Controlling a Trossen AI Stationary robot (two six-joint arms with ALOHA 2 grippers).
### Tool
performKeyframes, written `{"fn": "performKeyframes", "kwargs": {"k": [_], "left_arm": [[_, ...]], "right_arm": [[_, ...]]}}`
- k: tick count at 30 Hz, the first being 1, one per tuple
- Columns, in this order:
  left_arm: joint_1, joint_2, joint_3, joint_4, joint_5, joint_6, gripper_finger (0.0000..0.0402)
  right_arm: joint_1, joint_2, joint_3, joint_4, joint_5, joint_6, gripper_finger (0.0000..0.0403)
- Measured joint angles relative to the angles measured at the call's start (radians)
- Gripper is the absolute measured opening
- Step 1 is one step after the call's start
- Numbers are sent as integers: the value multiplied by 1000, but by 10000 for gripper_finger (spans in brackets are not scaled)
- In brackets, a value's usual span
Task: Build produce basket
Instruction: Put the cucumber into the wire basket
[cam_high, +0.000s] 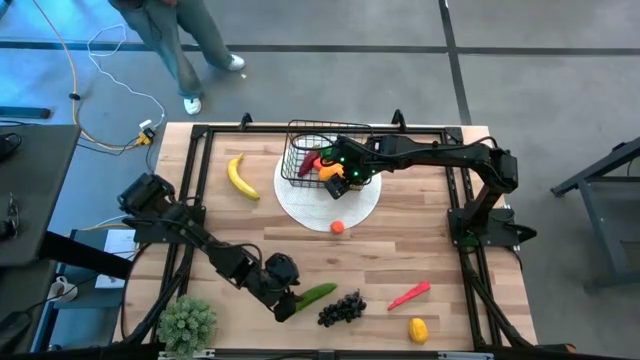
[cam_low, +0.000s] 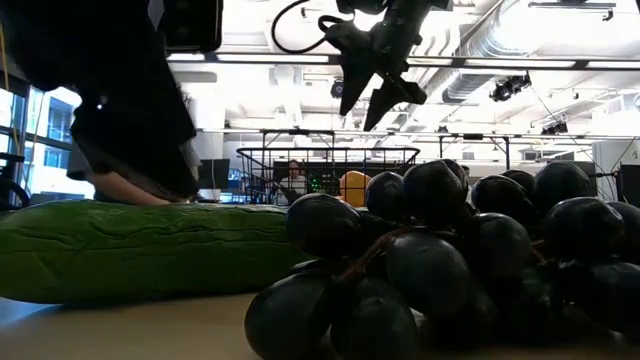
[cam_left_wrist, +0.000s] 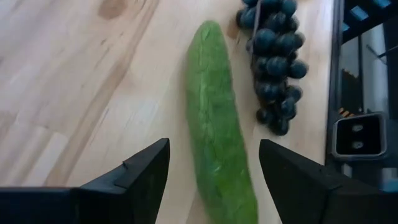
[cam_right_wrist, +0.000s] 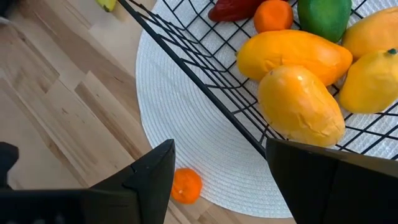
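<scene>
A green cucumber (cam_left_wrist: 219, 124) lies flat, its long axis running straight out between the left end effector's (cam_left_wrist: 214, 177) spread-apart fingers.

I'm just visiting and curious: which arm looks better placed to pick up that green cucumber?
Probably the left. Its hand is open, with a finger on each side of the cucumber. The right hand is across the table, over the basket.

Grey concrete floor (cam_high: 330, 25) around a pale wooden desk (cam_high: 250, 235). Yellow and white cables (cam_high: 95, 95) strewn beyond the desk's far left corner, beside a standing person's legs (cam_high: 190, 50). White ceiling with exposed ducts (cam_low: 500, 40) and strip lights (cam_low: 290, 58). Bright windows (cam_low: 45, 135) at left.
</scene>
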Motion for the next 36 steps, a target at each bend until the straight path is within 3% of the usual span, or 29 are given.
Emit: {"fn": "performKeyframes", "kwargs": {"k": [21, 25, 32, 36], "left_arm": [[-14, 133, 1, 87, 5, -15, 235], [-15, 135, 1, 81, -14, 19, 207], [-14, 135, 1, 75, -4, 53, 113], [-14, 135, 1, 78, -3, 38, 110]], "right_arm": [[0, 0, 0, -3, 11, 0, 232], [0, 0, 0, -4, 11, -8, 232], [0, 0, 0, -8, -17, 6, 232], [12, 0, 0, -8, 17, 2, 232]]}}
